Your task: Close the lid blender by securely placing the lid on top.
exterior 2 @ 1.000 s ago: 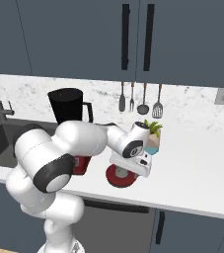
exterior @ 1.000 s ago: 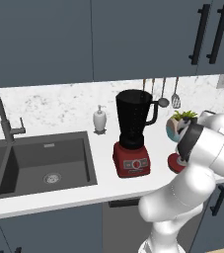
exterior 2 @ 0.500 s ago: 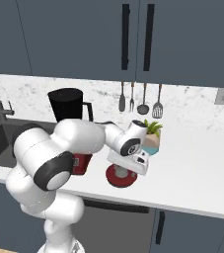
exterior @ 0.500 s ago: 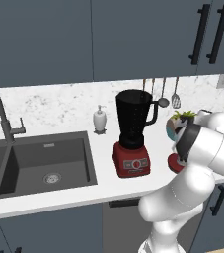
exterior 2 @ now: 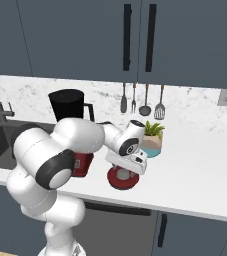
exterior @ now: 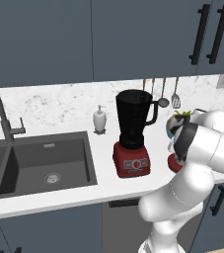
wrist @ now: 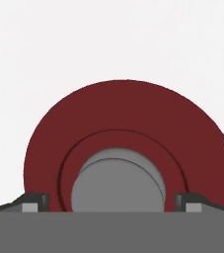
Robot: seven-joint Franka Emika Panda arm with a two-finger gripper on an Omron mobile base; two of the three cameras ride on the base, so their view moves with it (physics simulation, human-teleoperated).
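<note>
The red lid [wrist: 123, 108] with its grey round cap [wrist: 116, 183] lies flat on the white counter, to the right of the blender. My gripper [wrist: 111, 201] hangs straight above it, open. Its fingertips [wrist: 34, 200] stand on either side of the cap without touching it. In the right base view the gripper [exterior 2: 125, 171] is just over the lid [exterior 2: 121, 181] near the counter's front edge. The blender [exterior: 133, 133], a black jar on a red base, stands uncovered with its handle to the right. From the left base view the arm hides most of the lid [exterior: 173, 162].
A potted plant in a teal pot [exterior 2: 151, 142] stands just behind the lid. Utensils [exterior 2: 145, 100] hang on the back wall. A white soap dispenser [exterior: 99, 120] is left of the blender, and beyond it lies the dark sink [exterior: 34, 163] with its faucet [exterior: 0, 116].
The hand has shifted slightly to the left and settled over the lid. The lid and the blender have not moved.
</note>
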